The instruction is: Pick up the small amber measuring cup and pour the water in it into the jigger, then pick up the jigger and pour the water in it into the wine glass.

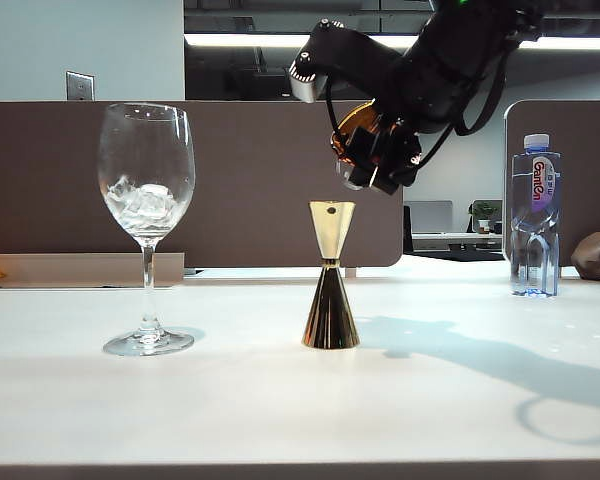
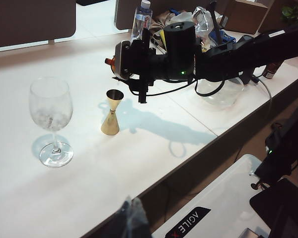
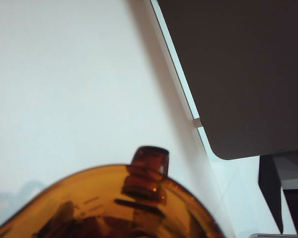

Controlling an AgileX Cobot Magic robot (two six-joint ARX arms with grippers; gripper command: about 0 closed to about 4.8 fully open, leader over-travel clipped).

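The right gripper (image 1: 378, 152) clasps the cup (image 3: 109, 206) by its wall, tilted above the jigger (image 1: 331, 275) at mid-bench; the glass (image 1: 146, 225) stands nearer the left edge. Smooth, brittle cup (likely slippery). The left gripper is out of the exterior view.

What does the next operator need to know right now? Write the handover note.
Right gripper: shut on the amber cup, held in the air, tilted, above and just right of the jigger.
Left gripper: shut and empty; it is back from the table.
Jigger: upright mid-table. Wine glass: upright to its left, ice inside.
Done: cup picked up and carried to the jigger.
Left: whether any water has gone in cannot be told; finish that pour, then lift the jigger and pour into the wine glass.
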